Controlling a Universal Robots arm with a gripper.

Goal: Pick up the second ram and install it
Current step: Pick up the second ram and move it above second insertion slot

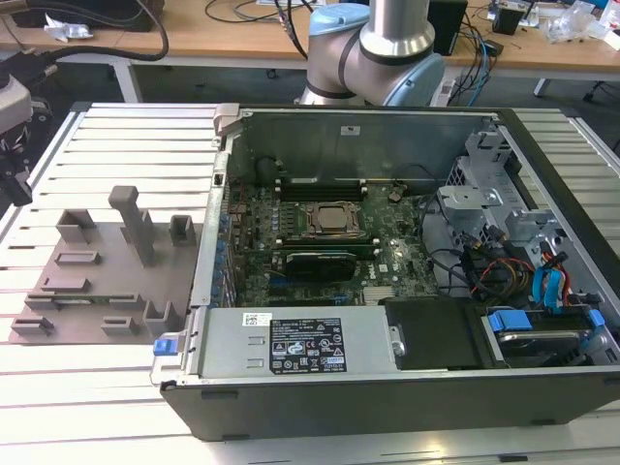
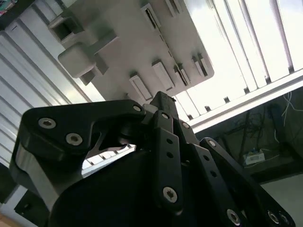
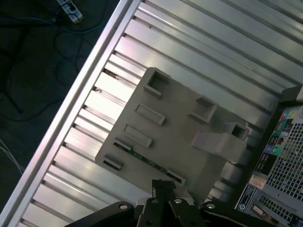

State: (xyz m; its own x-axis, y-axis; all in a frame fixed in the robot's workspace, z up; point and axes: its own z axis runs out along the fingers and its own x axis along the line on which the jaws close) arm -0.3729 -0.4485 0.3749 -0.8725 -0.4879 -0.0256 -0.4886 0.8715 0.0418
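Note:
The second ram (image 3: pixel 143 159) is a thin green stick lying on edge between two small holder blocks near one edge of the grey holder plate (image 3: pixel 180 127). In the exterior view the plate (image 1: pixel 107 276) lies on the slatted table at the left of the open computer case (image 1: pixel 387 252). My gripper (image 3: pixel 163 185) hangs above the plate's edge, high above the ram and not touching it. Its fingers (image 2: pixel 161 106) meet at the tips with nothing between them, so it is shut.
The plate carries several grey blocks, among them a tall post (image 1: pixel 136 223). Inside the case sit the processor socket (image 1: pixel 334 221), memory slots (image 1: pixel 320 182) and a black expansion card (image 1: pixel 315 263). The power supply (image 1: pixel 300 344) lies at the front and cables (image 1: pixel 504 271) at the right.

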